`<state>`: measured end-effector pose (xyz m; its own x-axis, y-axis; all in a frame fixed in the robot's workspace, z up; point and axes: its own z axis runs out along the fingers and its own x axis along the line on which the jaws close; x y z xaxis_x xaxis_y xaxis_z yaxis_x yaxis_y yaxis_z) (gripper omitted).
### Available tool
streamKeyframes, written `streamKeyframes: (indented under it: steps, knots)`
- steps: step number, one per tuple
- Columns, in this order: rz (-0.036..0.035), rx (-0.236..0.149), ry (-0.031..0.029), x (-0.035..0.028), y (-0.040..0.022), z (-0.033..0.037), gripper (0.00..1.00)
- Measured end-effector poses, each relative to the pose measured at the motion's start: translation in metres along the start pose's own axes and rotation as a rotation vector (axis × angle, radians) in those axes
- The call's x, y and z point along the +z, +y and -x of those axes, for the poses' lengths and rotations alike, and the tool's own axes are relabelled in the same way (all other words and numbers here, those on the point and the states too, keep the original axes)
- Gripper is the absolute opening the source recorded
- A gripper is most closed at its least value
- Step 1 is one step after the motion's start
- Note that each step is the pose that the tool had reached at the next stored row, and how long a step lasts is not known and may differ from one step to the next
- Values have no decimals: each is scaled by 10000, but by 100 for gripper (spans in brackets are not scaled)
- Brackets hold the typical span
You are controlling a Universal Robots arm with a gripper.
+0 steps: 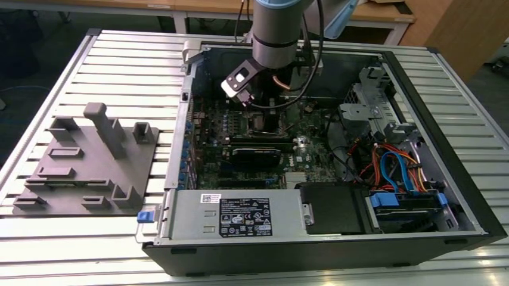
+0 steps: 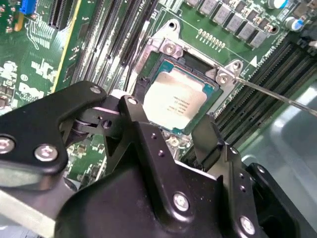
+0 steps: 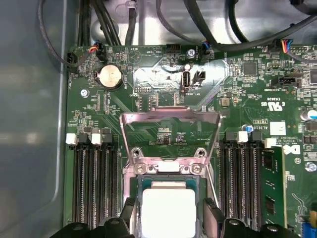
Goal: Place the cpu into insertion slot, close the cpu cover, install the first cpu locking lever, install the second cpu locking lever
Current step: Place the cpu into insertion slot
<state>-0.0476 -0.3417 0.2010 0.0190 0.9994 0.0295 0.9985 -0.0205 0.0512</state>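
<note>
A slatted desk (image 1: 119,53) carries an opened case (image 1: 318,256), and a green board (image 1: 211,134) is laid flat inside it. The slot (image 2: 195,64) is taken as the landmark. It is set in the board, directly under the arm (image 1: 275,30), which is lowered into the case from above. Well apart from the slot, outside the case on the exterior view's left, a grey fixture (image 1: 87,161) is set on the desk.

The cover (image 3: 171,117) is hinged at one edge of the slot and is swung up and back, so the slot is left uncovered and the cover is not yet closed. A lever (image 2: 277,94), a thin metal rod, is seen reaching away from one corner of the slot and is judged to be unlatched.

The cpu (image 2: 176,101) (image 3: 168,208) is seen in both wrist views lying flat inside the slot, grey metal top upward, and it seems fully seated. It is judged light and stiff but fragile. Its smooth top is likely slippery, and the contacts beneath it could be bent by a tilted push. It is best taken by two opposite edges and kept level.

The tool (image 2: 168,116) is poised just above the slot. Its black fingers (image 2: 131,111) are spread apart, one beside each of two opposite sides of the cpu, a little wider than the chip. Nothing appears to be held. Whether the fingers touch the chip's edges cannot be told.
</note>
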Motion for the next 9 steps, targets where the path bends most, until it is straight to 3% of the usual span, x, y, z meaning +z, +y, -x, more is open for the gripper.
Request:
streamKeyframes:
  steps: [7, 9]
  knots:
    - [-35, 0, -1, -74, 6, -2, 62]
    - [-36, 1, 1, -74, 6, -3, 50]
